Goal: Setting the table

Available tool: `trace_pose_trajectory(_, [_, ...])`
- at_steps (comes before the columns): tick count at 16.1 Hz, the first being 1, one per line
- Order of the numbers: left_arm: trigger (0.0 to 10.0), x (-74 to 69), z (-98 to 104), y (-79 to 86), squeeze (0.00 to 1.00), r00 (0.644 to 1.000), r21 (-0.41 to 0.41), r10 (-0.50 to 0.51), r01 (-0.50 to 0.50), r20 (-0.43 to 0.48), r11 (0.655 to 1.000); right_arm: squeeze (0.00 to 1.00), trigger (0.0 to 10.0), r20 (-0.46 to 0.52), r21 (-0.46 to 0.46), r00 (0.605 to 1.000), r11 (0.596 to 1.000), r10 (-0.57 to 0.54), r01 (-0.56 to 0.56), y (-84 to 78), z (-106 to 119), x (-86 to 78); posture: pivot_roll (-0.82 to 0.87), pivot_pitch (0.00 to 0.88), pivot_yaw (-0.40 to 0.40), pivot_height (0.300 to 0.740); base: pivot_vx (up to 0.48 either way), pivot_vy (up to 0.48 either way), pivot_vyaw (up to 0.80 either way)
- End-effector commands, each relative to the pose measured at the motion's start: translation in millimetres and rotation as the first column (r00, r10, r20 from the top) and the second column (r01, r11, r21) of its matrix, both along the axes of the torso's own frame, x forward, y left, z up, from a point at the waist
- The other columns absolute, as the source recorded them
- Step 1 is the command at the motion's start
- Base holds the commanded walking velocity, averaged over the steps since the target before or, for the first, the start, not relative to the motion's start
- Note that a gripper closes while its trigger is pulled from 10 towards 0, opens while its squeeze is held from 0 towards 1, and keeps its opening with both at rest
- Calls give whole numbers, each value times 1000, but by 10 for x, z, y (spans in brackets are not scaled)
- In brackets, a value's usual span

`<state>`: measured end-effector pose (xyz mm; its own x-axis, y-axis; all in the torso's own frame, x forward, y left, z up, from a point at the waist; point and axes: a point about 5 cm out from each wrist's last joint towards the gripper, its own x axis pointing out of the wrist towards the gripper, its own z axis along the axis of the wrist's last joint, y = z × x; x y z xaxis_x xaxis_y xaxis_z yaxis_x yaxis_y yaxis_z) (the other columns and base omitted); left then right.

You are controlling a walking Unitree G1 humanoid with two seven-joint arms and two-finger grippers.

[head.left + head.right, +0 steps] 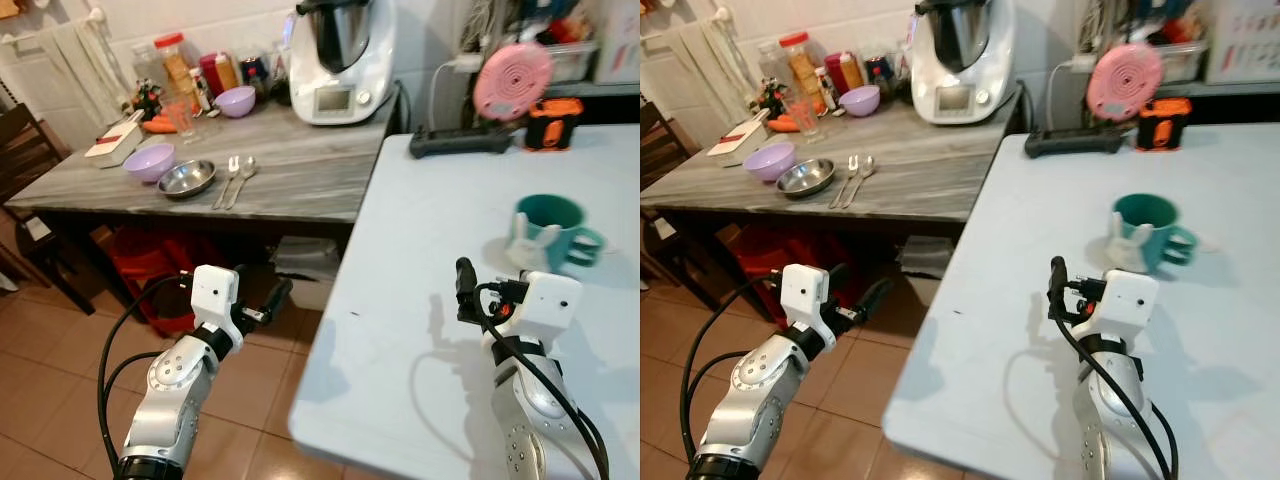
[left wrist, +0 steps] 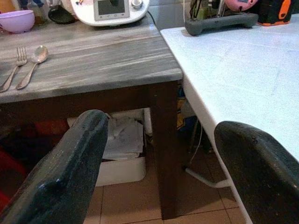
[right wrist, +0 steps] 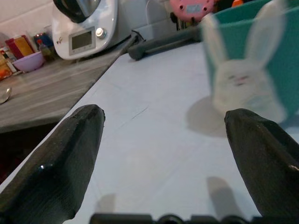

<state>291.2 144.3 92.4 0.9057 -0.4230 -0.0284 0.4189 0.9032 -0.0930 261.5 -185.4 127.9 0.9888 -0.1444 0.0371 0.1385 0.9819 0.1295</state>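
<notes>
Both the left claw and right claw are wide and empty, the mug already on the white worktop, so fetching fork and spoon from the grey worktop seems next.

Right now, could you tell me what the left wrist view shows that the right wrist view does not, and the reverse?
Left wrist view alone: the fork and spoon lying side by side on the grey wooden table, and the floor beneath. Right wrist view alone: the teal rabbit mug standing on the white table, close ahead of the right tool. Both share the white kitchen machine, the purple bowl and open fingers; the left tool holds nothing.
</notes>
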Motion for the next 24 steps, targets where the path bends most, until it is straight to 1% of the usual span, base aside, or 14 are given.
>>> trace_pose_trajectory(1, [10000, 3, 33, 94, 0, 1000, 16, 23, -23, 6, 1000, 0, 10000, -4, 18, 1000, 1000, 18, -18, 71, -24, 22, -132, 0, 183, 740, 251, 386, 0])
trace_pose_trajectory(2, [10000, -8, 24, 95, 0, 1000, 26, 19, -19, 1, 999, 0, 10000, -7, 18, 1000, 1000, 15, -15, 68, -36, 15, -131, 0, 185, 740, 0, 371, 0])
trace_pose_trajectory(5, [10000, -14, 22, 85, 0, 1000, 14, 17, -17, -1, 1000, 0, 10000, -7, 22, 1000, 1000, 17, -17, 87, -52, 14, -128, 0, 186, 740, 0, 354, 0])
trace_pose_trajectory(8, [10000, -16, 5, 82, 0, 999, 12, 34, -34, -17, 999, 0, 10000, -8, 21, 1000, 1000, 19, -19, 80, -57, 18, -128, 0, 181, 740, 0, 0, 0])
trace_pose_trajectory(10, [10000, -40, -27, 73, 0, 998, -19, 34, -35, -44, 999, 0, 10000, -7, 17, 1000, 1000, 22, -22, 73, -54, 14, -130, 0, 175, 740, 0, 0, 0])
trace_pose_trajectory(13, [10000, -37, -34, 53, 0, 998, -27, 36, -38, -57, 999, 0, 10000, -7, 13, 1000, 1000, 23, -23, 60, -52, 15, -133, 0, 171, 740, 0, 0, 0])
trace_pose_trajectory(15, [10000, -37, -30, 46, 0, 998, -5, 28, -28, -49, 1000, 0, 10000, -5, 13, 1000, 1000, 26, -26, 66, -42, 21, -133, 0, 167, 740, 0, 0, 0])
trace_pose_trajectory(17, [10000, -45, -31, 42, 0, 998, -18, 31, -32, -55, 999, 0, 10000, -7, 12, 1000, 1000, 29, -29, 67, -47, 19, -130, 0, 162, 740, 0, 0, 0])
trace_pose_trajectory(24, [10000, -62, -76, 54, 0, 995, 19, 63, -61, -80, 998, 0, 10000, -13, 13, 999, 999, 34, -34, 67, -56, 21, -128, 0, 164, 740, 0, 0, 0])
